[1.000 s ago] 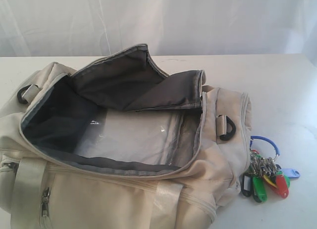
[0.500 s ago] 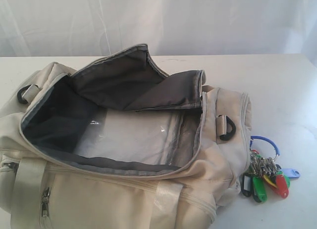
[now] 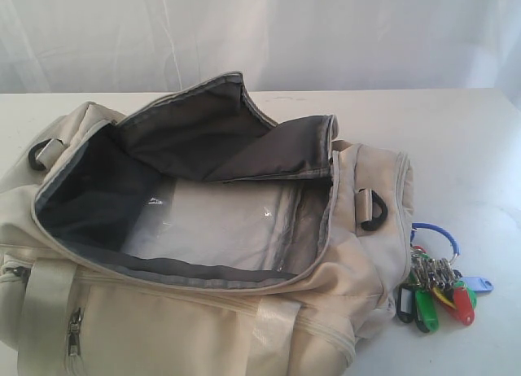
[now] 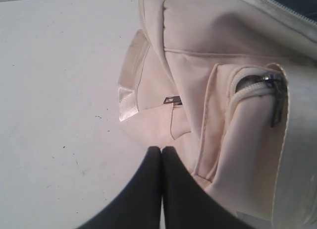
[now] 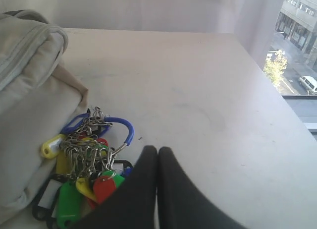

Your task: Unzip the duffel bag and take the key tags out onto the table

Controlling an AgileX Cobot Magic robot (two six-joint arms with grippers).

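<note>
Your left claw (image 4: 161, 148): fingers pressing together, gripping nothing, hovering by duffel bag (image 3: 203, 319) end. Bag lying unzipped on table (image 3: 472, 140). Just beside bag's right end, key tags (image 3: 435, 290) lying on table. Your right claw (image 5: 157, 148): fingers together, empty, hanging near them.

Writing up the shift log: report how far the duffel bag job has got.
Done: the duffel bag is unzipped, its main opening gaping wide, and the key tags lie on the table by the bag's end. In hand: nothing; the left gripper and right gripper are both shut and empty. Left: nothing obvious, the job looks finished.
</note>
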